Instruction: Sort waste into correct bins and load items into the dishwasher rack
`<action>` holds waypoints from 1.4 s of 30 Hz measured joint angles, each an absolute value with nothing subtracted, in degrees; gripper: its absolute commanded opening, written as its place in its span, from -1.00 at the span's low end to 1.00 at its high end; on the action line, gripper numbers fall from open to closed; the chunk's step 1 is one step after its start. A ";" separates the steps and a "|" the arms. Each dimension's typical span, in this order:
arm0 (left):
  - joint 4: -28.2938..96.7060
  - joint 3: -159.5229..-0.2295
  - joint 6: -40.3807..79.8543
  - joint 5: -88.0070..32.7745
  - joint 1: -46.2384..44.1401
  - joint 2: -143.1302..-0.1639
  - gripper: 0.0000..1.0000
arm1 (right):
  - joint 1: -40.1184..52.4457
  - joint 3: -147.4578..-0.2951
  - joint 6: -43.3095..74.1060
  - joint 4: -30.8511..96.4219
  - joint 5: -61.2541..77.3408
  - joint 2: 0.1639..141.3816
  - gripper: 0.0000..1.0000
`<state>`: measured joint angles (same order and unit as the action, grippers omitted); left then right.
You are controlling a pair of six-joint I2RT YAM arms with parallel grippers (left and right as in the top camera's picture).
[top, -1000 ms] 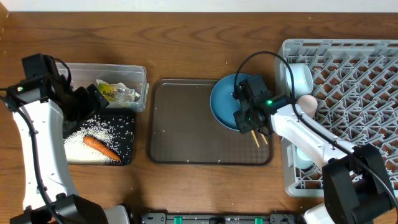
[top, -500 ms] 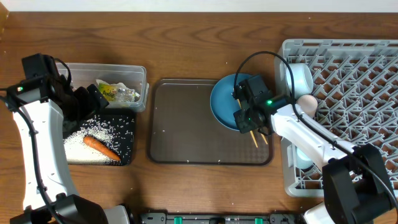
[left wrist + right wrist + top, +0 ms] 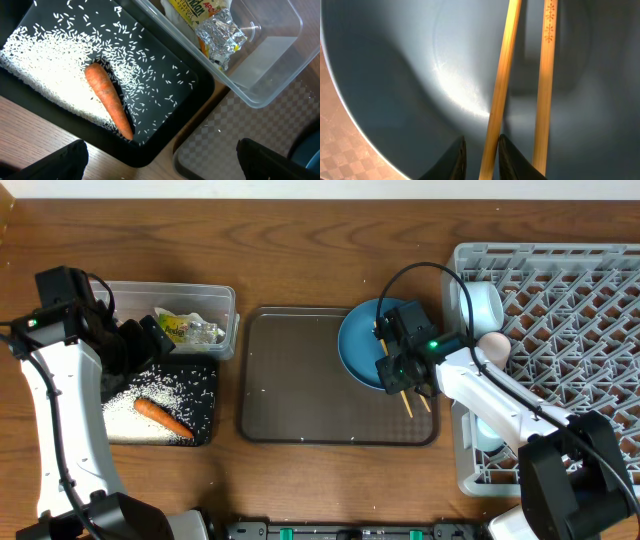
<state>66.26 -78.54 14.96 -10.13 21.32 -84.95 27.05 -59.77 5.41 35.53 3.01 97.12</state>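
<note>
Two wooden chopsticks [image 3: 546, 75] lie across the large blue plate [image 3: 358, 345]. My right gripper [image 3: 483, 150] is open, low over the plate and narrowly astride one chopstick [image 3: 501, 85]. One finger touches that chopstick and a gap shows at the other. In the overhead view the right gripper [image 3: 398, 370] is at the plate's near edge. The left gripper [image 3: 165, 170] is wide open and empty above the black tray [image 3: 165, 147], which holds the carrot [image 3: 107, 100] and rice [image 3: 40, 70]. The wrapper [image 3: 210, 20] lies in the clear tub [image 3: 280, 75].
The dark-brown serving tray [image 3: 300, 380] is in the middle with the plate on its right end. The grey dishwasher rack [image 3: 580, 300] fills the right side. It holds a light-blue cup [image 3: 482, 305], a pinkish cup [image 3: 493, 345] and a light-blue bowl [image 3: 487, 430] along its left edge.
</note>
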 measured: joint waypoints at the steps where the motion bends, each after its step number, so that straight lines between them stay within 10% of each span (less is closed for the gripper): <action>1: 66.26 -78.54 14.96 -10.15 21.32 -84.95 0.96 | 27.05 -59.77 5.41 35.53 2.98 97.12 -0.63; 42: 66.26 -78.54 14.96 -10.15 21.32 -84.95 0.96 | 26.92 -59.99 6.94 33.30 9.43 92.49 -0.98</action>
<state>66.26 -78.54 14.96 -10.15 21.32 -84.95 26.92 -59.99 6.94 33.30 9.43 92.49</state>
